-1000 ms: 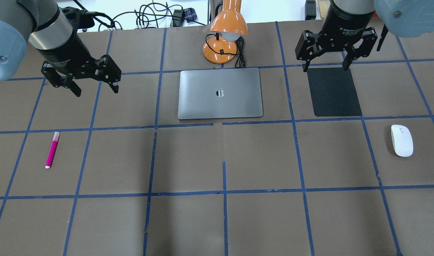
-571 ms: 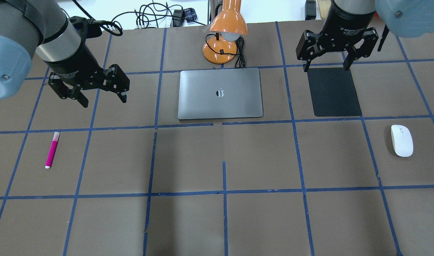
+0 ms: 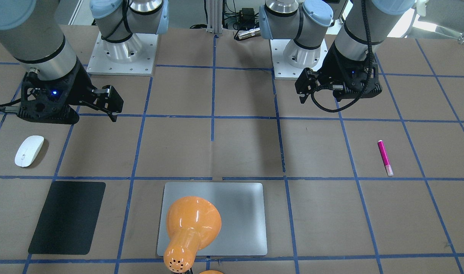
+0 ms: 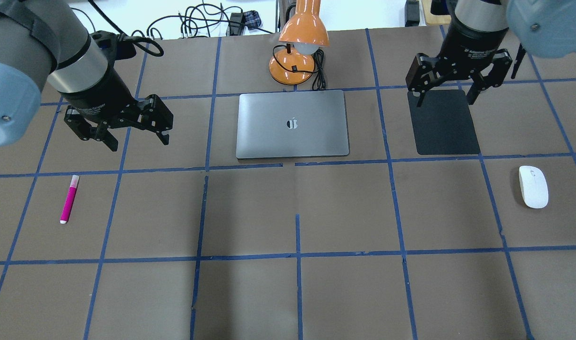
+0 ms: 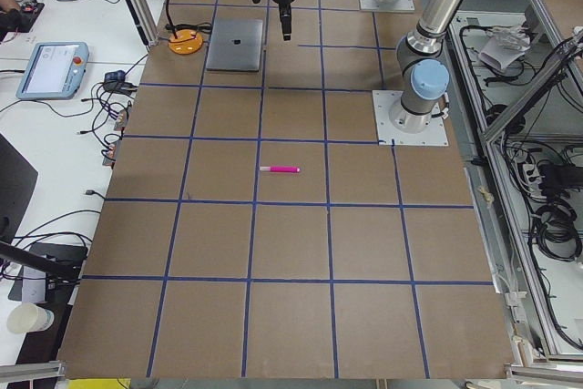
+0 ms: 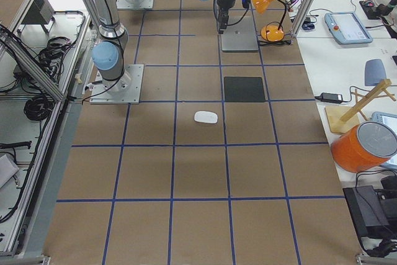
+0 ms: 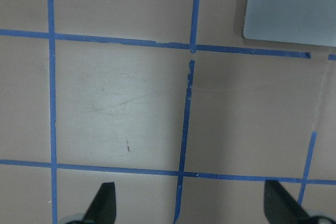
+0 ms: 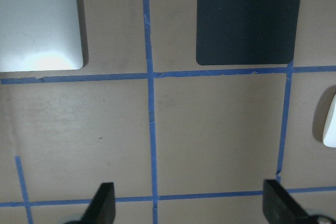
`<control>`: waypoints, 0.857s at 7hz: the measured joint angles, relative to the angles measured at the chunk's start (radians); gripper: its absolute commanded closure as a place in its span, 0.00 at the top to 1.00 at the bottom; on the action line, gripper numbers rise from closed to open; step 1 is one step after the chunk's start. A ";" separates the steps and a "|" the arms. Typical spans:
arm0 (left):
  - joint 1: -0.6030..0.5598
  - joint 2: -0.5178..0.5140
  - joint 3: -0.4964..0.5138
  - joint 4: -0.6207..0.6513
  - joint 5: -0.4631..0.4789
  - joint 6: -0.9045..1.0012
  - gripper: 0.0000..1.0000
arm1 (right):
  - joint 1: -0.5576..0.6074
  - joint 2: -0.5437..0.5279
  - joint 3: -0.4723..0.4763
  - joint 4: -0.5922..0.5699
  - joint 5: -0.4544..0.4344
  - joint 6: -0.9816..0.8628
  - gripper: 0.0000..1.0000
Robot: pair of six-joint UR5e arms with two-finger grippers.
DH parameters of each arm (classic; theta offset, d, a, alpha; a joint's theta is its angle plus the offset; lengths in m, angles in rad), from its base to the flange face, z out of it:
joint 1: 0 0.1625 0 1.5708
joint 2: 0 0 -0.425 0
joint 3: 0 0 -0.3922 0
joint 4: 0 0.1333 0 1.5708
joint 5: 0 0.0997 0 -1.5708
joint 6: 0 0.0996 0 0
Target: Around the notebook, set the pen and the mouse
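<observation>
The magenta pen (image 4: 69, 199) lies flat on the left part of the table, also seen from across it as pen (image 3: 385, 157). At the far right rests the white mouse (image 4: 533, 186); the right wrist view catches the edge of the mouse (image 8: 331, 124). The silver notebook (image 4: 292, 123) lies closed in the middle, in front of a lamp. My left gripper (image 4: 139, 144) hangs open and empty left of the notebook, beyond the pen. Over the far edge of a black mat, my right gripper (image 4: 444, 103) is open and empty, well away from the mouse.
An orange desk lamp (image 4: 300, 52) with a black cord stands just behind the notebook, and its head overhangs the notebook (image 3: 239, 217) in the front-facing view. A black mat (image 4: 443, 123) lies right of the notebook. Blue tape lines grid the brown table.
My left gripper has moved right and nearer to the robot's side, lower in the overhead view. The right gripper shifted slightly right. Both stay open; the pen, mouse and notebook have not moved.
</observation>
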 measured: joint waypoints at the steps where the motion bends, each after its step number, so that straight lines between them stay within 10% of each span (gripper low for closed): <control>1: 0.001 -0.001 -0.001 0.000 0.000 0.003 1.00 | -0.102 0.003 0.065 -0.072 0.001 -0.120 1.00; 6: 0.102 -0.048 -0.014 0.012 0.004 0.014 1.00 | -0.470 0.136 0.412 -0.615 -0.002 -0.501 1.00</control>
